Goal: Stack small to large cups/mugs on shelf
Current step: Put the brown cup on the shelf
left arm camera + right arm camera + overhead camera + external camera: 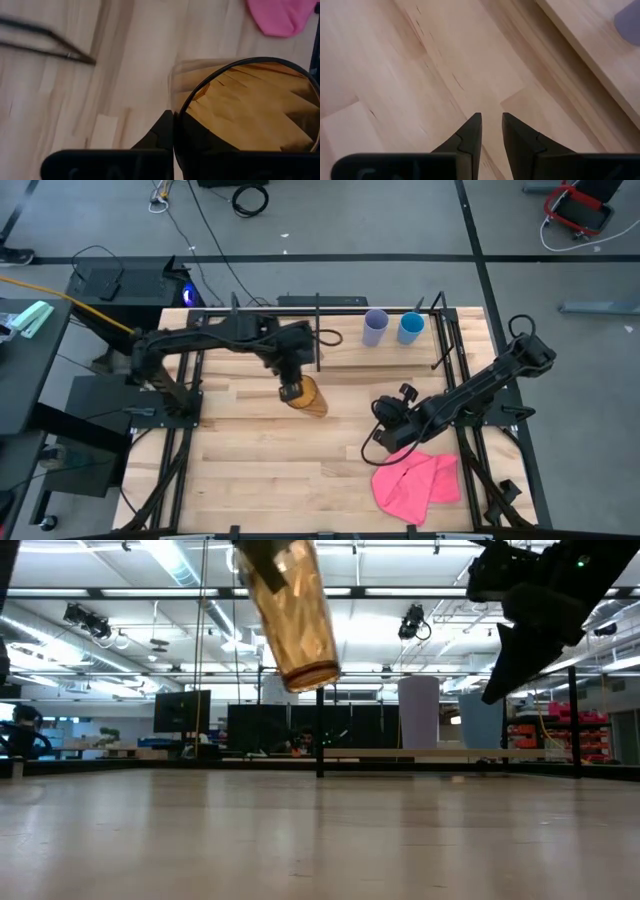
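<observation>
My left gripper is shut on the tall amber ribbed tumbler, which it holds well above the tabletop, in front of the shelf. The lavender-blue cup and the short bright blue cup stand upright side by side on their bases on the pale shelf board, toward its right end. My right gripper hovers empty over the table near the pink cloth; only a narrow gap shows between its fingertips. My left gripper holds the tumbler by the rim of its open mouth. One finger is outside the wall and the other is inside the cup. The fingers come from above. The tumbler hangs below them, tilted, base down, clear of the table.
A pink cloth lies on the tabletop at the near right, just in front of my right gripper. Black rods and upright posts frame the shelf. Bare butcher-block surface stretches across the near left.
</observation>
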